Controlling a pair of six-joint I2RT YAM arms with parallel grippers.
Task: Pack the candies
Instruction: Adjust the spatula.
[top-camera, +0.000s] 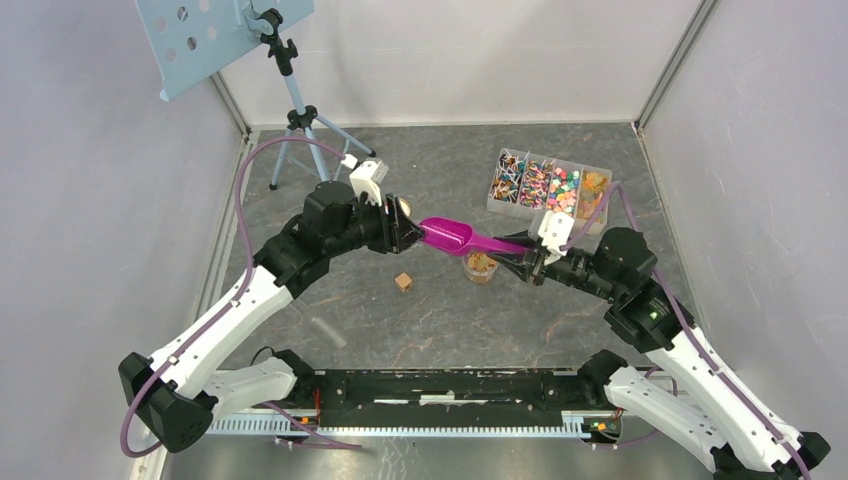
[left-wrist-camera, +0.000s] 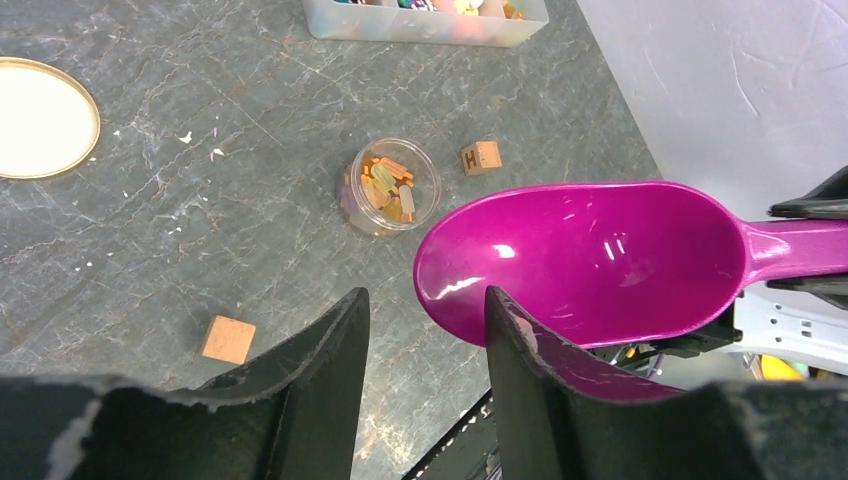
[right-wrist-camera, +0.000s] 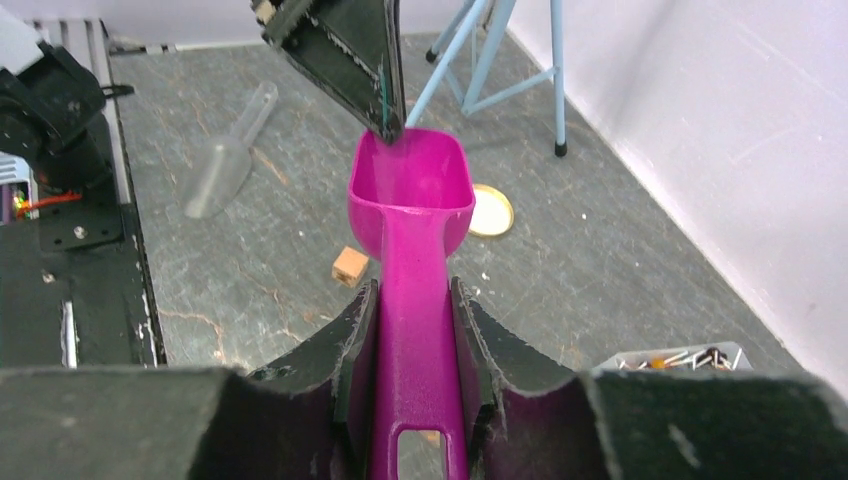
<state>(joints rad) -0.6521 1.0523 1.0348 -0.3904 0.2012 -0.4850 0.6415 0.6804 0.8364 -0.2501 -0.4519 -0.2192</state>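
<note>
My right gripper (top-camera: 522, 262) (right-wrist-camera: 412, 287) is shut on the handle of a magenta scoop (top-camera: 450, 236) and holds it level above the table. The scoop's bowl (right-wrist-camera: 410, 190) (left-wrist-camera: 590, 260) is empty. My left gripper (top-camera: 405, 232) (left-wrist-camera: 425, 310) is open and empty, and its right finger (left-wrist-camera: 520, 360) sits against the bowl's front rim. Candies lie in a small clear jar (left-wrist-camera: 390, 187) (top-camera: 481, 266) below the scoop handle. More candies fill a divided clear box (top-camera: 550, 185) at the back right.
Two wooden cubes (left-wrist-camera: 228, 339) (left-wrist-camera: 481, 157) lie on the table near the jar. A round lid (left-wrist-camera: 40, 118) (right-wrist-camera: 490, 210) lies flat. A clear scoop (right-wrist-camera: 225, 165) lies near the front. A tripod (top-camera: 300, 110) stands at the back left.
</note>
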